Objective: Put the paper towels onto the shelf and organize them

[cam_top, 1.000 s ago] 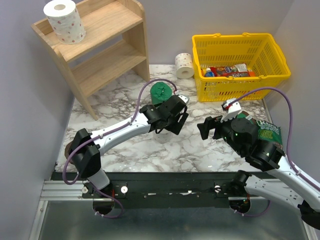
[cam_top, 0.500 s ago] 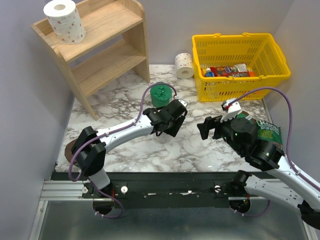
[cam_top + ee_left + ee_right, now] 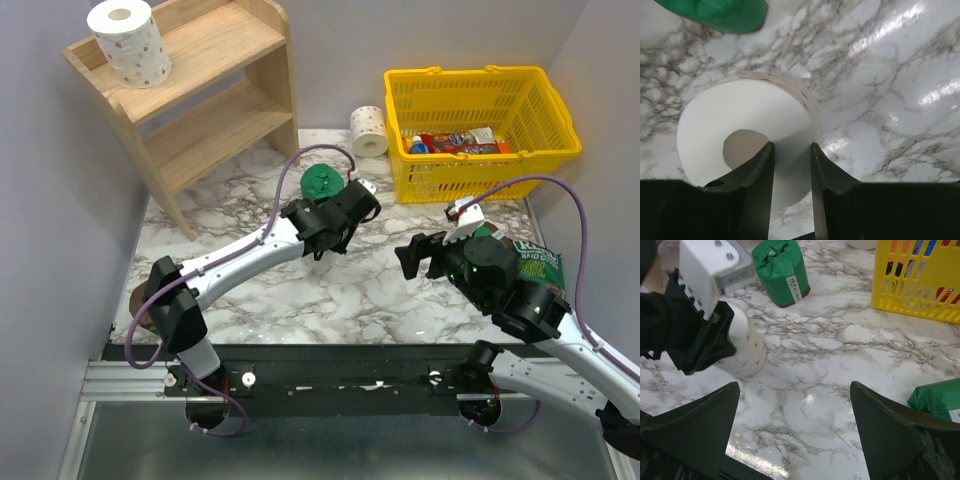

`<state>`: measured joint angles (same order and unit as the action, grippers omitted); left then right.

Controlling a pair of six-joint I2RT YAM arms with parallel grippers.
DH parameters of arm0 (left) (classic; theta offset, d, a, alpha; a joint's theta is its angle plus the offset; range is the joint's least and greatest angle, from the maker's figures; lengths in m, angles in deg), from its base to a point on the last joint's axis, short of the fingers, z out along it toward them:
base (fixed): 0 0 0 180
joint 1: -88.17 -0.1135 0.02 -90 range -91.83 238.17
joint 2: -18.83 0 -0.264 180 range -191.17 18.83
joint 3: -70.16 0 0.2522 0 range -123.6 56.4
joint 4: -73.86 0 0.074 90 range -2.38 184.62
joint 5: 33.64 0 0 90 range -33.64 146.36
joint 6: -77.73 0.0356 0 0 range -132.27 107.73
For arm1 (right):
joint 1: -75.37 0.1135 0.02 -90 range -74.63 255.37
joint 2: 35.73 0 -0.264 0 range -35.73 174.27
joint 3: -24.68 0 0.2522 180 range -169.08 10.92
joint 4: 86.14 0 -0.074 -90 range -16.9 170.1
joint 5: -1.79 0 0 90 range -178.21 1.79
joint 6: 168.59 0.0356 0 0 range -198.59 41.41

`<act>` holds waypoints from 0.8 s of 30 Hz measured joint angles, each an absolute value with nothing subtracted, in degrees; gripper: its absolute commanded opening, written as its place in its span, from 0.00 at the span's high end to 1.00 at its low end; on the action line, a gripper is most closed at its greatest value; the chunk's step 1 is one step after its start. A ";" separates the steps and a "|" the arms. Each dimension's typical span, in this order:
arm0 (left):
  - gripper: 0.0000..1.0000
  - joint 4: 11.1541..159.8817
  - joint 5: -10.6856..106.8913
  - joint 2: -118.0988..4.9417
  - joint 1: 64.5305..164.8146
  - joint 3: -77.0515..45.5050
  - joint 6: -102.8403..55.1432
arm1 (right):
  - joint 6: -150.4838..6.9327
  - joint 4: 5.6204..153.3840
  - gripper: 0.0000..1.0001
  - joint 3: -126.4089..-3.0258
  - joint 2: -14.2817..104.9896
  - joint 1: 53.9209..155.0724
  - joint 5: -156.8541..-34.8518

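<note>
My left gripper (image 3: 791, 155) is shut on the wall of a white paper towel roll (image 3: 740, 140), one finger in its hollow core and one outside. The right wrist view shows that spotted roll (image 3: 747, 347) under the left gripper (image 3: 700, 325), low at the marble. From above the left gripper (image 3: 335, 225) covers it. A dark green roll (image 3: 322, 181) stands just beyond. Another white roll (image 3: 128, 40) stands on the top of the wooden shelf (image 3: 215, 110), and a third (image 3: 369, 130) lies by the basket. My right gripper (image 3: 795, 425) hangs open over bare marble, right of the held roll.
A yellow mesh basket (image 3: 480, 125) with snack packets stands at the back right. A green packet (image 3: 535, 262) lies beside the right arm. The shelf stands at the far left against the wall, with its lower tier bare.
The left gripper's jaws have closed on the white roll's wall, and the gripper has shifted slightly away from the bases, toward the green roll. The right arm has not moved.
</note>
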<state>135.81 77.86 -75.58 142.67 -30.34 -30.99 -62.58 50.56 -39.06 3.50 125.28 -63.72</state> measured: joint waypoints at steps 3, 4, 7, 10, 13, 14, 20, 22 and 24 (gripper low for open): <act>0.68 139.76 82.65 -75.41 142.67 -41.75 -28.61 | -62.58 50.47 0.00 -39.41 3.95 125.28 -64.01; 0.68 140.88 84.48 -75.36 142.67 -46.08 -27.58 | -62.58 50.49 0.00 -39.63 4.26 125.28 -64.18; 0.68 142.60 90.67 -75.47 142.67 -58.30 -23.67 | -62.54 50.56 0.00 -40.68 5.29 125.28 -65.19; 0.68 142.34 97.14 -75.63 142.65 -68.07 -18.51 | -62.51 50.49 0.00 -41.57 6.36 125.30 -66.17; 0.68 139.35 103.50 -76.83 142.11 -75.50 -11.03 | -62.45 50.49 0.00 -42.36 6.82 125.30 -67.33; 0.68 137.86 105.07 -77.11 141.89 -76.53 -9.07 | -62.34 50.51 0.00 -42.56 6.88 125.30 -67.76; 0.68 124.26 110.27 -78.84 135.29 -77.03 5.84 | -61.47 50.51 0.00 -42.82 7.17 125.28 -71.22; 0.68 120.13 111.00 -79.61 133.06 -76.88 9.53 | -61.03 50.49 0.00 -42.82 7.30 125.30 -72.31; 0.67 116.42 111.50 -81.03 130.17 -78.04 13.38 | -60.59 50.49 0.00 -42.82 7.28 125.30 -73.12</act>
<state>116.42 111.50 -81.03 130.17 -78.04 13.38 -60.59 50.49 -42.82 7.28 125.30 -73.12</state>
